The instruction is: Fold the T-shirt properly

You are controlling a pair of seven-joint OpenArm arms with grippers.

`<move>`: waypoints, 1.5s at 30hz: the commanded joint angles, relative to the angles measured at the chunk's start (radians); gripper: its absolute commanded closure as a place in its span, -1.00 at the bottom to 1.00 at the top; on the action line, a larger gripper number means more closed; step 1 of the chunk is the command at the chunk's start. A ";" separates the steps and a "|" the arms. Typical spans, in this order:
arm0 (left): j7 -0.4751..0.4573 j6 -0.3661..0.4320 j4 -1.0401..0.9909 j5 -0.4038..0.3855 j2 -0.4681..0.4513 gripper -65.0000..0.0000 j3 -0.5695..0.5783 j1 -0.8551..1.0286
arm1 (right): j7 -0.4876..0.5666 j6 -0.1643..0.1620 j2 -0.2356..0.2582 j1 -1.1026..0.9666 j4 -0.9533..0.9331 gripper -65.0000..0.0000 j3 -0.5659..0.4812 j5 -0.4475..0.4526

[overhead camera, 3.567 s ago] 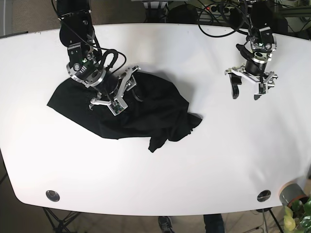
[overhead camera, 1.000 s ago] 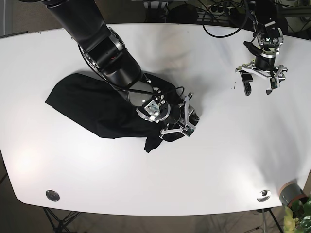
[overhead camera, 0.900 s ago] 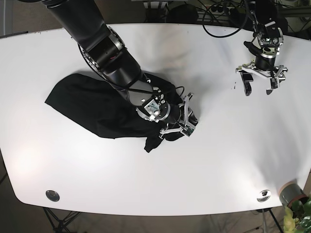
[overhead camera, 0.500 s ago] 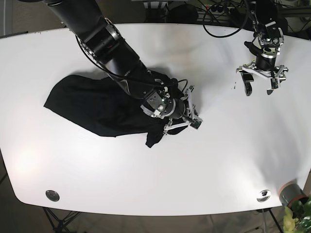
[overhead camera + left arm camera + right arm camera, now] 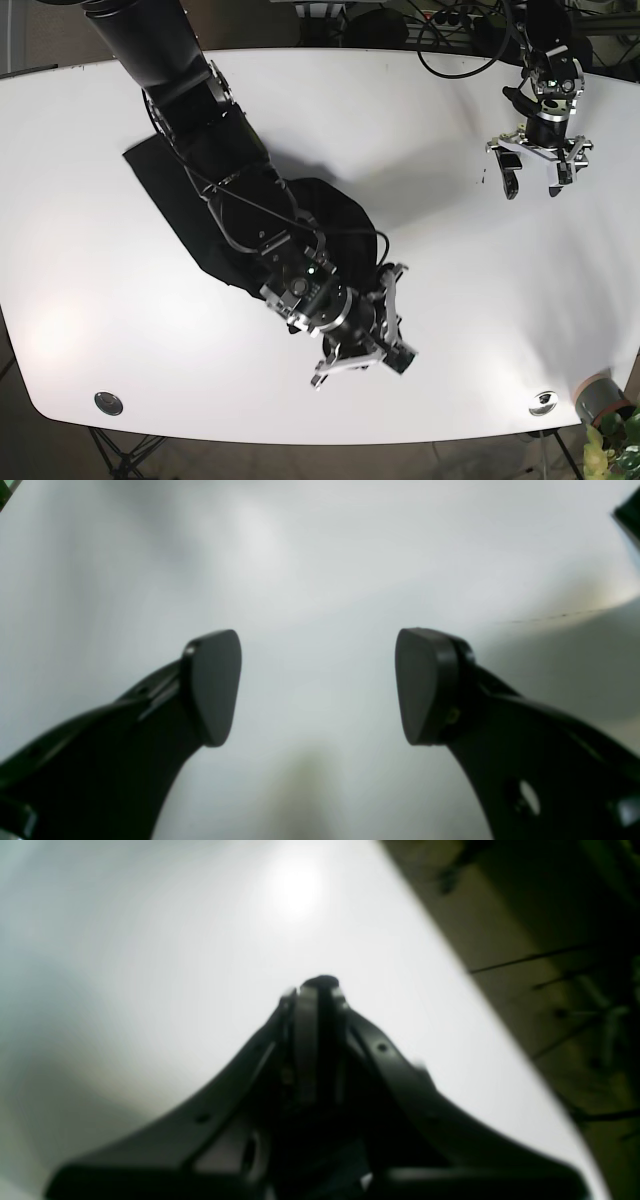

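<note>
The black T-shirt (image 5: 225, 195) lies crumpled on the white table (image 5: 480, 300), stretched from the upper left toward the middle. My right gripper (image 5: 375, 335) is raised over the lower middle of the table. In the right wrist view its fingers (image 5: 318, 985) are pressed together, with a thin dark strip of cloth between them. The arm hides where the cloth meets the gripper in the base view. My left gripper (image 5: 533, 180) hovers open and empty at the far right. Its pads (image 5: 215, 685) stand wide apart over bare table.
The table's right edge and dark floor show in the right wrist view (image 5: 525, 965). Two round ports (image 5: 108, 402) (image 5: 542, 403) sit near the front edge. A grey pot with a plant (image 5: 603, 402) stands off the front right corner. Cables (image 5: 450, 40) run along the back.
My right arm has swung from the shirt's right end down to the lower middle and risen, dragging the shirt along. The shirt's left end has shifted up and right. The left arm barely moved.
</note>
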 commanded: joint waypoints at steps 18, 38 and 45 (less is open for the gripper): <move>-0.024 -0.002 0.088 -0.010 -0.007 -0.37 0.001 -0.005 | -0.121 0.208 -0.005 0.520 0.040 0.93 0.239 -0.001; -0.024 0.003 0.217 -0.008 -0.007 -0.38 0.314 0.017 | -0.161 0.218 0.073 0.685 0.019 0.93 0.250 -0.001; -0.024 0.006 0.209 -0.004 0.001 -0.39 0.386 -0.014 | -0.163 0.218 0.086 0.685 0.017 0.93 0.255 -0.001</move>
